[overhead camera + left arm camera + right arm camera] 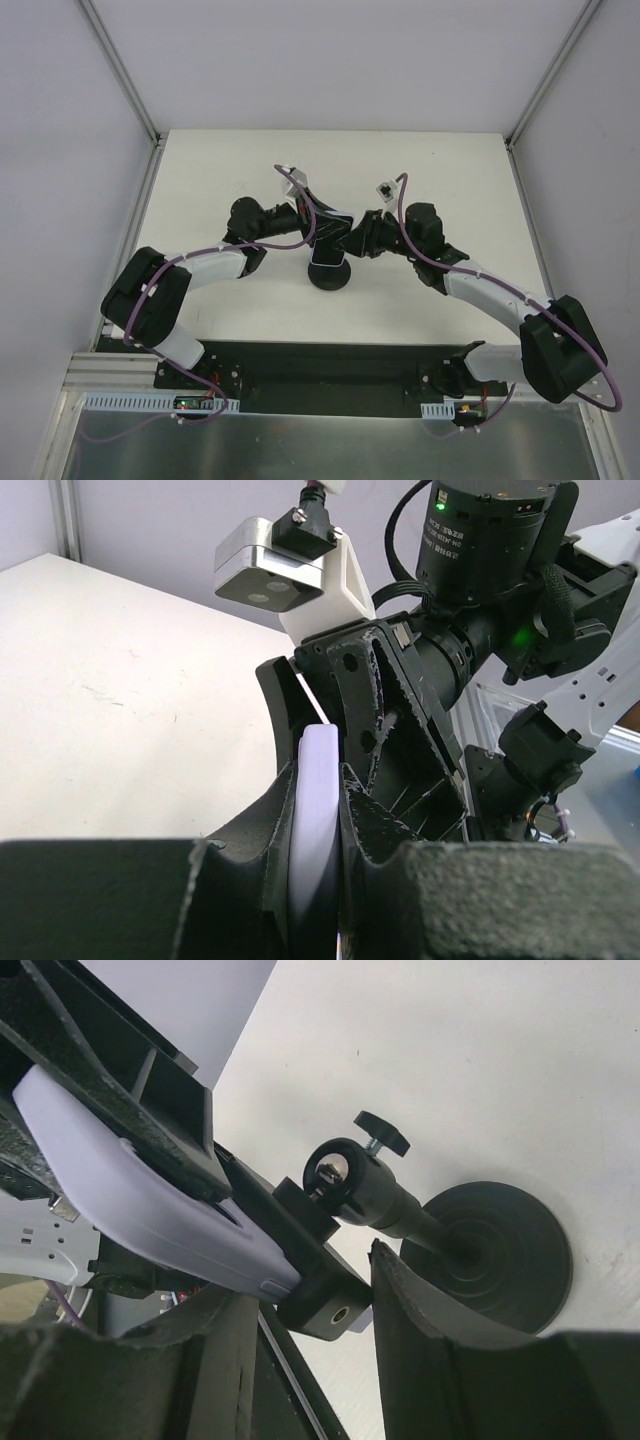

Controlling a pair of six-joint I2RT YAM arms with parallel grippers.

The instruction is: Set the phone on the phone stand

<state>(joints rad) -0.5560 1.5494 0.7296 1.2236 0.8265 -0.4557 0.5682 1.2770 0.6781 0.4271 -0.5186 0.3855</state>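
Observation:
The phone stand's round base (330, 277) sits at the table's middle. My left gripper (316, 230) is shut on the phone (322, 254) and holds it edge-on, tilted over the stand. In the left wrist view the phone's pale rim (318, 810) is pinched between my fingers (250, 830). In the right wrist view the phone (150, 1200) rests against the stand's clamp bracket (335, 1295), above the stem and disc base (495, 1255). My right gripper (308, 1272) straddles that bracket, its right finger (440, 1340) touching it.
A ball joint with a small knob (380, 1132) tops the stem. The two wrists and their cameras crowd together above the stand (290, 575). White walls and metal posts (120, 70) border the table's back and sides.

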